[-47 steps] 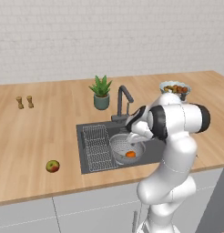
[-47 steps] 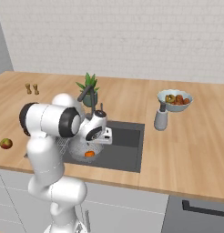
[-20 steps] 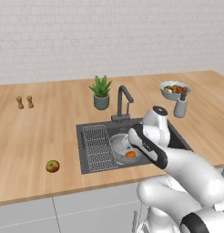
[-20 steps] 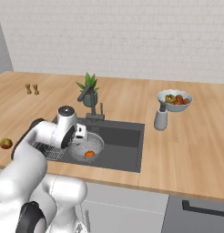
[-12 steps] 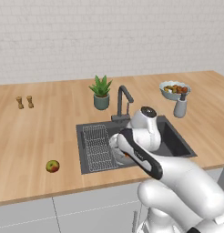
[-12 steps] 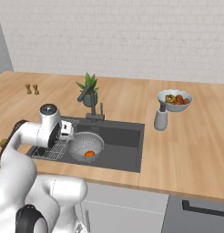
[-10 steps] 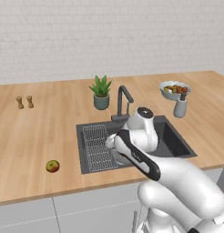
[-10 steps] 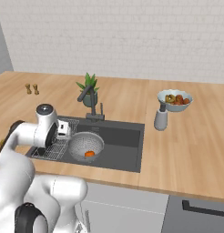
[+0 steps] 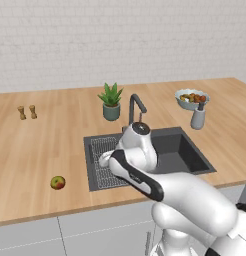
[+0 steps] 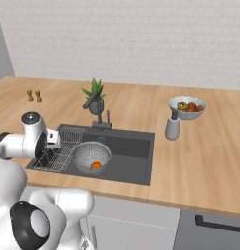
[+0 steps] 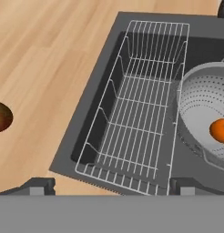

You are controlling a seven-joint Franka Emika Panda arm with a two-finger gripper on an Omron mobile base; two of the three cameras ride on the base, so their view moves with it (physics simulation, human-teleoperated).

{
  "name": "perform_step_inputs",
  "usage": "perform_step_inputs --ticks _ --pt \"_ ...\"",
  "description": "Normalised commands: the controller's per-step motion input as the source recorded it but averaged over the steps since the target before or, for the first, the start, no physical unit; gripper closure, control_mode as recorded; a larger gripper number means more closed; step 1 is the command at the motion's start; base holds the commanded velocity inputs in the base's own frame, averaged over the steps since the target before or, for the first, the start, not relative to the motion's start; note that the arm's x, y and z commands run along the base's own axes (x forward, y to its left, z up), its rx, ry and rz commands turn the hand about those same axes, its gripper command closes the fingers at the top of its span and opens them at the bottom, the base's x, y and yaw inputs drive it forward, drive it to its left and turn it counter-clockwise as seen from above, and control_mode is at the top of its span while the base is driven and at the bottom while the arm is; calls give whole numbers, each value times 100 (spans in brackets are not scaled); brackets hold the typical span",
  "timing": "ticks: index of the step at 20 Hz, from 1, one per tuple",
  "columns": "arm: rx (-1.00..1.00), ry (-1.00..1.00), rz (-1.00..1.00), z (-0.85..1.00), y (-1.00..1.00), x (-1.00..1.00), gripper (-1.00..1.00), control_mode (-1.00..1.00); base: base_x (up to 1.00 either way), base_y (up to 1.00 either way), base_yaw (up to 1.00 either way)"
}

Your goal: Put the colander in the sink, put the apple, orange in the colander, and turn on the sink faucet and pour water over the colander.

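Observation:
The colander (image 10: 92, 157) sits in the left half of the dark sink (image 10: 132, 146), with the orange (image 10: 96, 165) inside it. In the hand view the colander (image 11: 206, 119) and the orange (image 11: 220, 129) lie at the right edge. The apple (image 9: 57, 182) rests on the wooden counter left of the sink (image 9: 182, 150), and shows as a dark round fruit, the apple (image 11: 1, 117), at the hand view's left edge. My gripper (image 11: 111, 185) is open and holds nothing, hanging over the near end of the wire rack (image 11: 141, 100). The faucet (image 9: 136, 105) stands behind the sink with no water running.
A potted plant (image 9: 111, 100) stands left of the faucet. A pale fruit bowl (image 9: 191, 97) and a grey bottle (image 9: 197, 119) are at the back right. Two small shakers (image 9: 27, 112) stand far left. My arm crosses the sink's front left.
The arm has swung left, from above the colander to over the wire rack. The orange stays in the colander. The jaws have stayed open.

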Motion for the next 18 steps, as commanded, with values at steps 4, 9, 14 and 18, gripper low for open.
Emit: perform_step_inputs --ticks 4,9,14,18 --pt "0 0 2 9 66 11 -100 -100 0 0 0" --pt "0 2 1 1 61 18 -100 -100 0 0 0" --pt "0 2 1 -1 47 26 -100 -100 0 0 0" --pt "0 6 1 -1 48 4 -100 -100 0 0 0"
